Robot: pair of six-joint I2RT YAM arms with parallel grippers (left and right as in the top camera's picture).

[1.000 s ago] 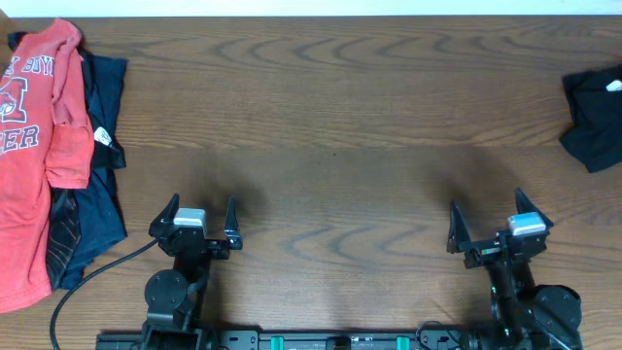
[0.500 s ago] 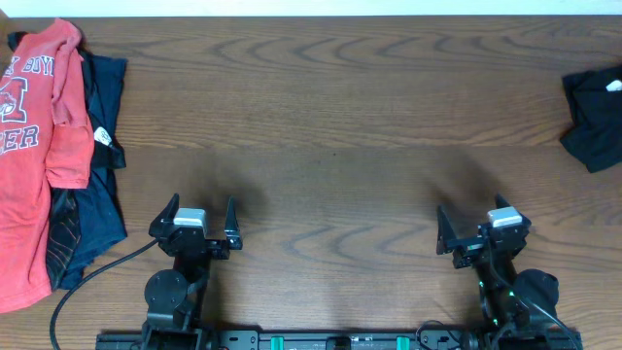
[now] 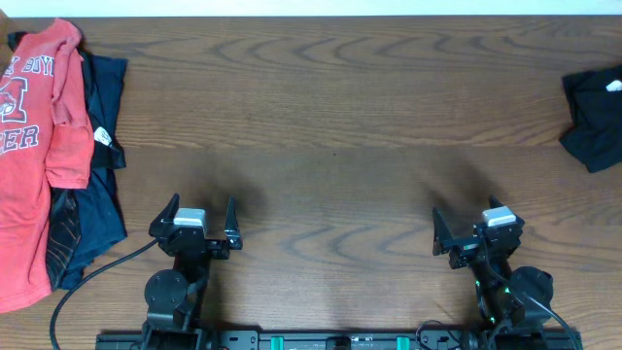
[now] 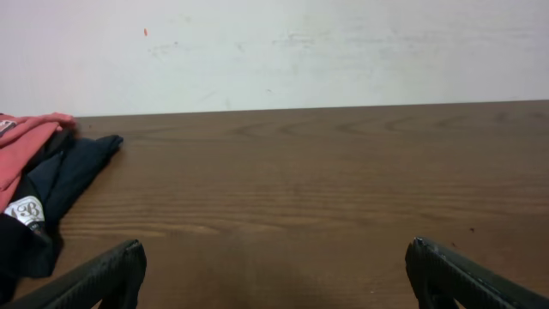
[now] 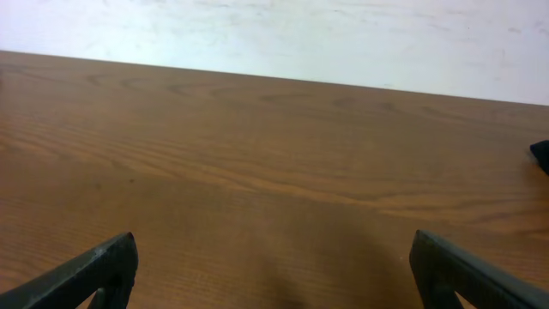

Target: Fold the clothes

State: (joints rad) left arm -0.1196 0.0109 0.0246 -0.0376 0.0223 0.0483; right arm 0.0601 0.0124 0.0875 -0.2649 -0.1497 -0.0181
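Note:
The clothes lie in two places. An orange-red lettered T-shirt (image 3: 29, 146) lies spread at the table's far left on top of a navy garment (image 3: 105, 199). In the left wrist view the T-shirt (image 4: 24, 142) and the navy garment (image 4: 73, 167) sit at the left edge. A black shirt (image 3: 595, 117) lies crumpled at the far right edge, and only a sliver of this shirt (image 5: 542, 154) shows in the right wrist view. My left gripper (image 3: 203, 206) and right gripper (image 3: 466, 222) hover near the front edge, both open and holding nothing. Bare wood shows between the left gripper's (image 4: 276, 268) fingers and the right gripper's (image 5: 274, 268) fingers.
The wooden table (image 3: 330, 117) stretches between the two piles, with a white wall (image 4: 274, 51) behind its far edge. A black cable (image 3: 92, 272) runs from the left gripper toward the front left corner.
My right gripper has shifted left and a little nearer the front edge, turning slightly. The left arm and all garments have stayed put.

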